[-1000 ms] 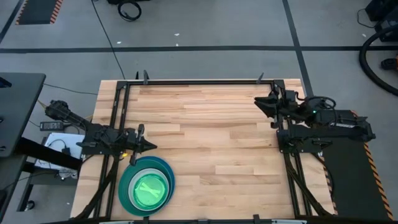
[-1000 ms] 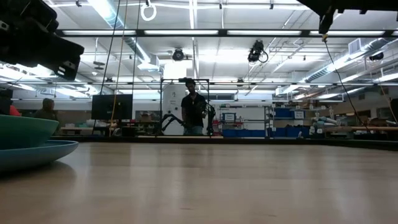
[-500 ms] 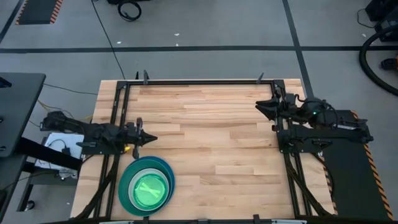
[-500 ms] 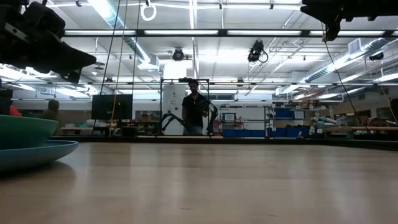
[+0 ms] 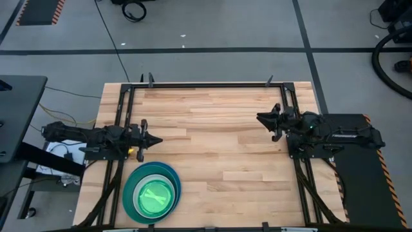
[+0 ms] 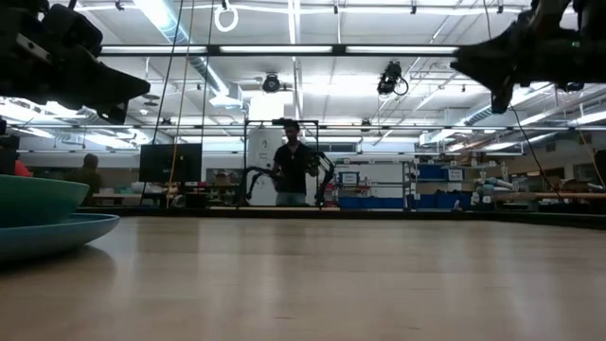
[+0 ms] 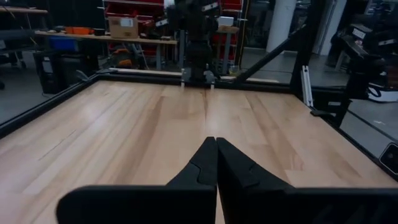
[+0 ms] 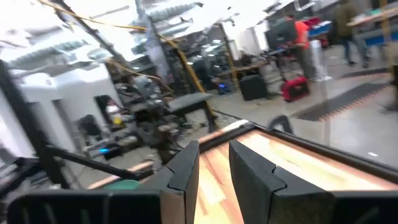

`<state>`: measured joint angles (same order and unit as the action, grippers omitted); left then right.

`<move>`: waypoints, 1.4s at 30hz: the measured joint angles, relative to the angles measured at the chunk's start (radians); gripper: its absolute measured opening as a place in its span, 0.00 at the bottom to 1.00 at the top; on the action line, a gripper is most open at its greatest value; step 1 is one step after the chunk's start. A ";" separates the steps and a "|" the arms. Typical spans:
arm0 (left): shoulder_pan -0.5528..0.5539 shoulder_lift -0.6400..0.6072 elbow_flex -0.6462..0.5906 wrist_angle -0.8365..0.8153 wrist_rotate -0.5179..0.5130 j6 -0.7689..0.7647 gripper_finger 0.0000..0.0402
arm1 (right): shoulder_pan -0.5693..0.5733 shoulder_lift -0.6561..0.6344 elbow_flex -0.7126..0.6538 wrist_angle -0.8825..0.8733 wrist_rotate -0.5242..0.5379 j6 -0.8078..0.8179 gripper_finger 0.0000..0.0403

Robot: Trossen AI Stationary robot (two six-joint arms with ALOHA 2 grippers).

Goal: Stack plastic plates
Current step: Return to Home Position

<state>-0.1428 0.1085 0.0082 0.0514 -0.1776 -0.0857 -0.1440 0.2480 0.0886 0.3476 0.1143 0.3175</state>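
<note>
1 stack of round plastic plates [image 5: 152, 192] — lime-green topmost — lies on the wooden table [image 5: 219, 154] near the left gripper [image 5: 156, 140], pressed together; right gripper [image 5: 261, 118], slightly spread, well apart.

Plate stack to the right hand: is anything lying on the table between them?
Nothing. The high view shows only bare table between the plate stack and the right hand.

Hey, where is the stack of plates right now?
In the high view, the stack of plates sits at the lower left of the table, just below the shut left end effector.
</note>
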 joint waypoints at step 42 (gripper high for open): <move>-0.001 0.003 -0.002 0.036 -0.005 0.221 0.03 | -0.002 -0.023 -0.083 0.032 0.177 -0.209 0.24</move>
<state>-0.1440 0.1112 0.0063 0.0876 -0.1825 0.1349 -0.1459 0.2249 0.0059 0.3794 0.2909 0.1089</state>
